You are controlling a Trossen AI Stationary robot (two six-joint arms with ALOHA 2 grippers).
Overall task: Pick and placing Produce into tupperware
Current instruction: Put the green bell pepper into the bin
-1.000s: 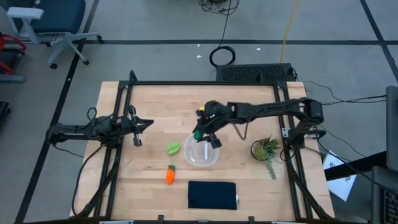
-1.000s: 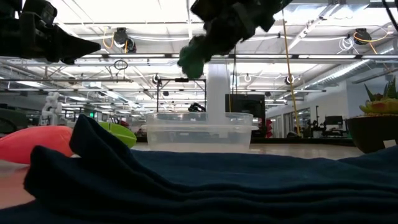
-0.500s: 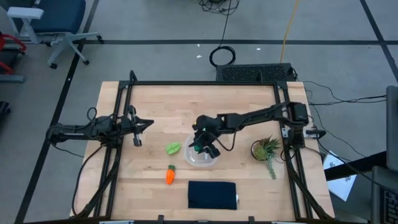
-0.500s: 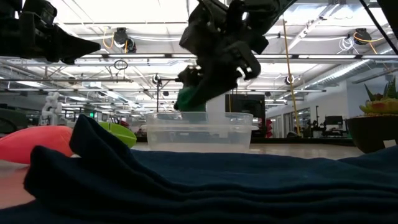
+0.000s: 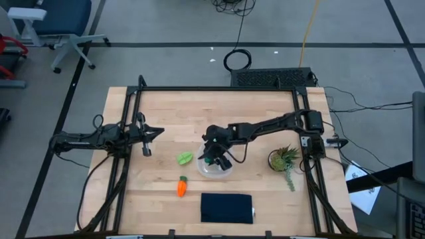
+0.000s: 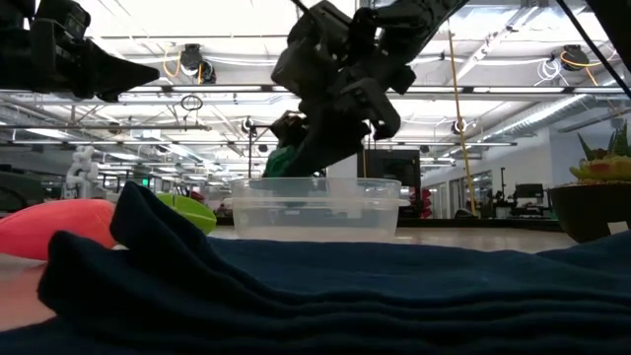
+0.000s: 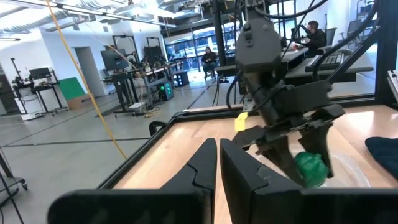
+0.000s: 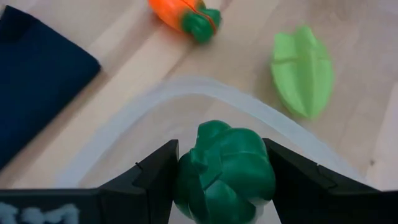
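My right gripper [image 5: 213, 158] is shut on the dark green round piece [image 8: 224, 171] and hovers over the clear tupperware [image 5: 217, 168]. In the low view the piece [image 6: 281, 163] sits at the level of the tupperware's rim [image 6: 315, 183]. The light yellow-green leafy piece [image 5: 184, 158] lies on the table left of the tupperware. The orange carrot [image 5: 181, 186] lies nearer the near edge. My left gripper [image 5: 147, 137] waits, shut, over the table's left part. My right gripper pinches the dark green piece between its two fingers [image 8: 155, 177], one on each of the piece's opposite sides [image 8: 261, 174]. The fingers come slanting down from above. The piece is lifted clear, over the inside of the tupperware [image 8: 186, 84].
A folded dark navy cloth [image 5: 226, 207] lies near the table's near edge, in front of the tupperware. A spiky potted plant [image 5: 284, 159] stands to the right. Bare wood lies toward the far edge between the arms.
My right gripper has moved down and toward the near edge, carrying the dark green piece from high above the tupperware's far side down to rim level over its inside. It has stayed shut on the piece.
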